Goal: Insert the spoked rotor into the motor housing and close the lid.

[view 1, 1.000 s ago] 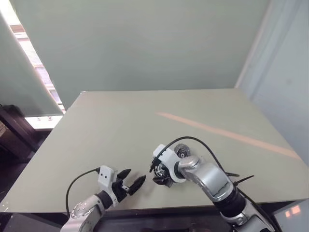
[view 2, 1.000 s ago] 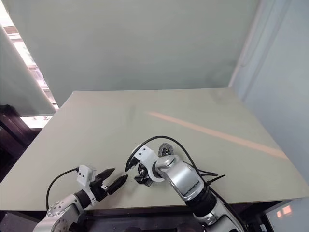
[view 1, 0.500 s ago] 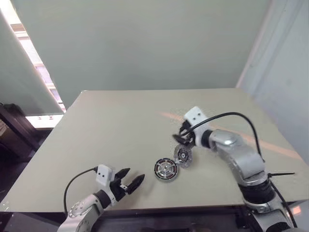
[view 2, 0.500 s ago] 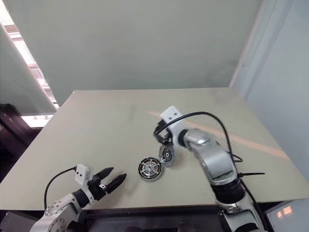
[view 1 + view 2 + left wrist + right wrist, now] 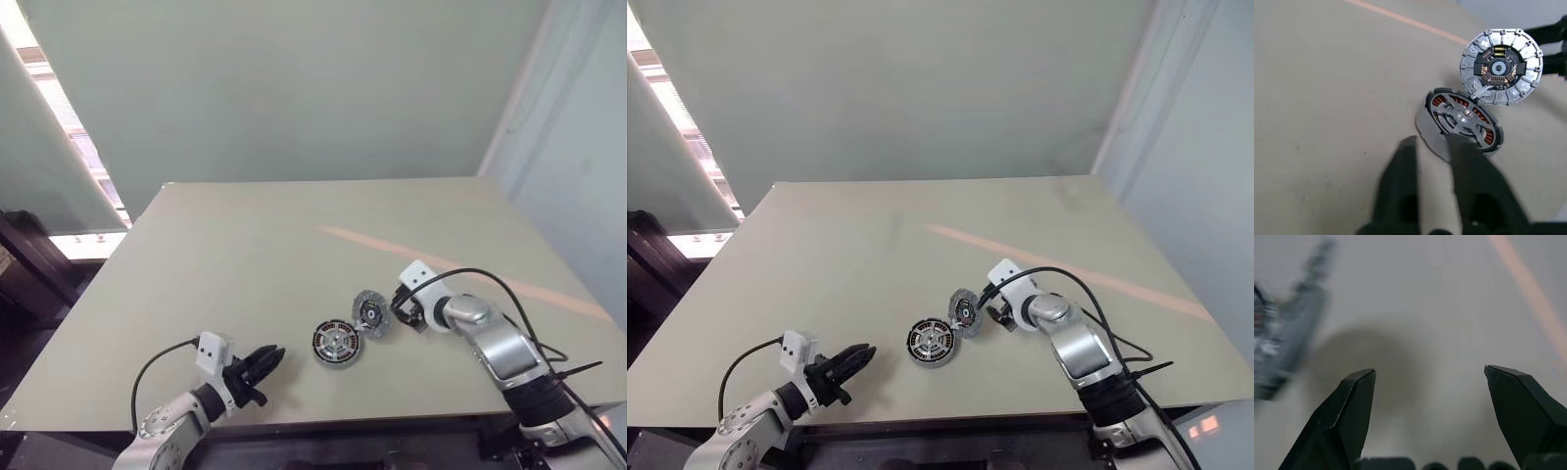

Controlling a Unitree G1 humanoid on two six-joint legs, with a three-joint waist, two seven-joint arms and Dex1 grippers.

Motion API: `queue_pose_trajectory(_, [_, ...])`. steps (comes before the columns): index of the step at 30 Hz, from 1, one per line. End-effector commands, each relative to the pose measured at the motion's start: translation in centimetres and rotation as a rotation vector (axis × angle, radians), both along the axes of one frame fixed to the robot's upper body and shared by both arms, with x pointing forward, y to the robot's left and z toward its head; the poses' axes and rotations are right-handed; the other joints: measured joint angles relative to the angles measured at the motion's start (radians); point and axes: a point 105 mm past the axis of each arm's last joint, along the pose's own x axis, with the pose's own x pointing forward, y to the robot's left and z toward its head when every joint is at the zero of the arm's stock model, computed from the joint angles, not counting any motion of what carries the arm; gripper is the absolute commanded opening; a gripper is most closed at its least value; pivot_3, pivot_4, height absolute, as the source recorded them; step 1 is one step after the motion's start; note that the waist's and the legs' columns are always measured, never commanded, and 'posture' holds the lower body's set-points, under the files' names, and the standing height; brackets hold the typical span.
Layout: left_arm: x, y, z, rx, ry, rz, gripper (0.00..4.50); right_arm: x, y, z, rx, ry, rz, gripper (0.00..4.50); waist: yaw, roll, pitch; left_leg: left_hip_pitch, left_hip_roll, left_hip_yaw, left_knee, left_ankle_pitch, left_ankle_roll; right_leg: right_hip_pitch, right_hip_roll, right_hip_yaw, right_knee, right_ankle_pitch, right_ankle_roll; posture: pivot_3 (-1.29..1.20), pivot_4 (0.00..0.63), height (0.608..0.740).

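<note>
The motor housing lies flat near the table's front edge, its copper windings showing. The spoked rotor, shiny silver, sits inside it. The lid, a grey disc with a dark ring and bluish hub, stands tilted against the housing's far right side, also seen as the lid. My right gripper is open just right of the lid, holding nothing. My left gripper is shut and empty, a short way left of the housing and pointing at it.
An orange tape stripe runs diagonally across the grey-green table. The front edge of the table is close to both arms. A black cable loops from each wrist. A wall stands behind the table.
My right gripper left the housing, swung over the far side and came down to the right of the lid, which now leans uncovered. My left gripper's fingers closed; the left arm stayed put.
</note>
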Motion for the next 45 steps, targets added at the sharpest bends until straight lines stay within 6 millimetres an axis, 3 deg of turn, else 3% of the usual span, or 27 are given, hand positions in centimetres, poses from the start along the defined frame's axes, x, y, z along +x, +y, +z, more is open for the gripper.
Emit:
queue_pose_trajectory(1, [0.6, 0.2, 1.9, 0.010, -0.075, -0.005, 0.02, -0.7, 3.0, 1.7, 0.147, -0.013, 0.070, 3.91, 0.000, 0.000, 0.000, 0.000, 0.000, 0.000, 0.000, 0.000, 0.000, 0.000, 0.000, 0.000, 0.000, 0.000, 0.000, 0.00, 0.000, 0.740])
queue_pose_trajectory(7, [0.7, 0.3, 1.9, 0.018, -0.076, -0.003, 0.02, -2.1, 6.6, 1.7, 0.249, 0.039, 0.134, 3.91, 0.000, 0.000, 0.000, 0.000, 0.001, 0.000, 0.001, 0.000, 0.000, 0.000, 0.001, 0.000, 0.001, 0.001, -0.001, 0.00, 0.000, 0.740])
queue_pose_trajectory(13, [0.7, 0.2, 1.9, 0.018, -0.079, -0.001, 0.02, -2.6, 7.9, 0.7, 0.240, 0.055, 0.173, 3.91, 0.001, 0.000, 0.000, 0.001, 0.001, 0.000, 0.002, 0.000, 0.000, 0.000, 0.001, 0.000, 0.002, 0.001, -0.001, 0.00, 0.000, 0.740])
queue_pose_trajectory(26, [0.7, -0.2, 1.7, 0.012, -0.080, -0.006, 0.02, -2.1, 6.7, 2.0, 0.415, 0.077, 0.252, 3.91, 0.001, 0.000, 0.000, 0.001, 0.001, 0.000, 0.003, 0.000, 0.000, 0.001, 0.001, 0.000, 0.002, 0.002, -0.001, 0.00, 0.000, 0.740])
queue_pose_trajectory(32, [0.7, -0.6, 1.7, 0.008, -0.081, -0.022, 0.02, -3.0, 6.7, 3.2, 0.449, 0.026, 0.465, 3.91, 0.000, 0.000, -0.001, 0.001, 0.001, 0.000, 0.004, 0.000, 0.000, 0.001, 0.002, 0.000, 0.002, 0.002, -0.001, 0.00, 0.000, 0.740])
queue_pose_trajectory(39, [0.5, -0.8, 1.7, 0.007, -0.077, -0.038, 0.02, -4.0, 6.9, 1.7, 0.415, 0.063, 0.640, 3.91, 0.000, 0.001, 0.000, 0.001, 0.002, 0.000, 0.007, 0.000, 0.000, 0.002, 0.003, 0.000, 0.002, 0.003, -0.001, 0.00, 0.000, 0.740])
queue_pose_trajectory(45, [0.3, -0.7, 1.7, 0.010, -0.074, -0.043, 0.02, -3.3, 7.1, 0.8, 0.384, 0.041, 0.654, 3.91, 0.000, 0.001, 0.000, 0.001, 0.004, 0.001, 0.011, 0.000, 0.000, 0.004, 0.007, 0.001, 0.002, 0.006, -0.001, 0.00, 0.000, 0.740])
